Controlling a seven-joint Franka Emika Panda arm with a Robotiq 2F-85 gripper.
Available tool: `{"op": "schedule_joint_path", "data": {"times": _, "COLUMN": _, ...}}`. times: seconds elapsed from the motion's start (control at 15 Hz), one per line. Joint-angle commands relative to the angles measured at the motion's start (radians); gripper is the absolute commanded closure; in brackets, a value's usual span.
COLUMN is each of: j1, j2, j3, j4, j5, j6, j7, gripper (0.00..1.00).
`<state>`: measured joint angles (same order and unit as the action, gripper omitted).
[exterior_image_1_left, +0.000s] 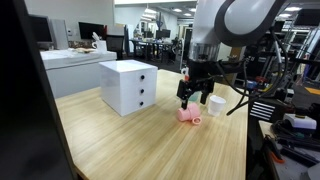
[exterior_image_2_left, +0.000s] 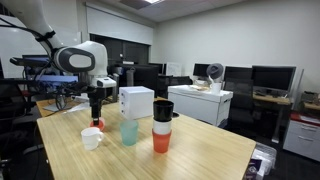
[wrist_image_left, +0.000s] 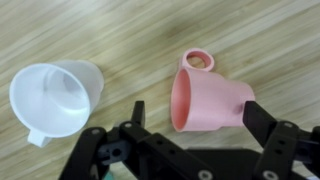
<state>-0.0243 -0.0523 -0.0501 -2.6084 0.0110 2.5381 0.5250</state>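
Above the desk (wrist_image_left: 120, 40), the wide-open end effector (wrist_image_left: 192, 108) hangs over the tipped pink mug (wrist_image_left: 215, 98); I don't yet straddle its body squarely.

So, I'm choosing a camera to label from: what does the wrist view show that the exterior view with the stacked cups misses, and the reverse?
Wrist only: the pink mug lies on its side, mouth toward the white cup, framed by open fingers. Exterior only: teal cup, stacked cups, white drawer unit. Both: mug, white cup, wooden table.
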Motion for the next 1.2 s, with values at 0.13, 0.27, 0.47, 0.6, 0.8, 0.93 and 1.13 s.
{"op": "schedule_joint_path", "data": {"times": 0.13, "j1": 0.003, "j2": -0.052, "j3": 0.039, "j4": -0.087, "j5": 0.001, "j6": 0.083, "j7": 0.045, "gripper": 0.41}}
{"op": "schedule_joint_path", "data": {"times": 0.27, "j1": -0.001, "j2": -0.064, "j3": 0.058, "j4": -0.101, "j5": -0.055, "j6": 0.107, "j7": 0.069, "gripper": 0.55}}
{"op": "schedule_joint_path", "data": {"times": 0.47, "j1": -0.013, "j2": -0.082, "j3": 0.088, "j4": -0.106, "j5": -0.194, "j6": 0.093, "j7": 0.119, "gripper": 0.74}}
{"op": "schedule_joint_path", "data": {"times": 0.6, "j1": -0.019, "j2": -0.093, "j3": 0.105, "j4": -0.098, "j5": -0.273, "j6": 0.056, "j7": 0.141, "gripper": 0.84}}
{"op": "schedule_joint_path", "data": {"times": 0.8, "j1": -0.020, "j2": -0.106, "j3": 0.135, "j4": -0.079, "j5": -0.423, "j6": -0.035, "j7": 0.183, "gripper": 0.94}}
{"op": "schedule_joint_path", "data": {"times": 0.93, "j1": -0.005, "j2": -0.107, "j3": 0.151, "j4": -0.066, "j5": -0.497, "j6": -0.106, "j7": 0.184, "gripper": 0.99}}
{"op": "schedule_joint_path", "data": {"times": 1.13, "j1": 0.018, "j2": -0.092, "j3": 0.157, "j4": -0.051, "j5": -0.484, "j6": -0.180, "j7": 0.102, "gripper": 0.95}}
